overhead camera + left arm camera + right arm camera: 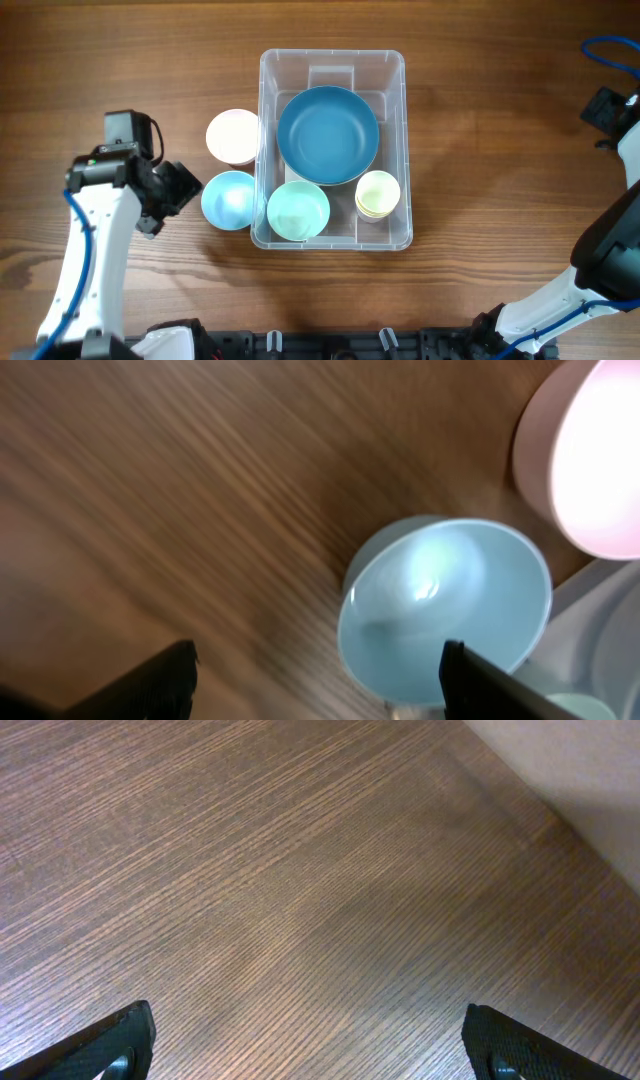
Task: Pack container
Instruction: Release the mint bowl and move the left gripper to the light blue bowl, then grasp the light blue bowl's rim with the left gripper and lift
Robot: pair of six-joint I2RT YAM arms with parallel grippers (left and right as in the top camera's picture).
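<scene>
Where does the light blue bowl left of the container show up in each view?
Overhead: light blue bowl left of centre, beside the container's left wall.
Left wrist: the bowl sits lower right.
Right wrist: not in it.
Shared landmark: the pink bowl, in overhead and left wrist.

In the left wrist view the desk (150,480) is blurred and the pink bowl (590,460) is cut by the right edge. Of the left hand (318,660) only the finger tips show. In the overhead view the right hand (610,108) is partly cut off.
</scene>
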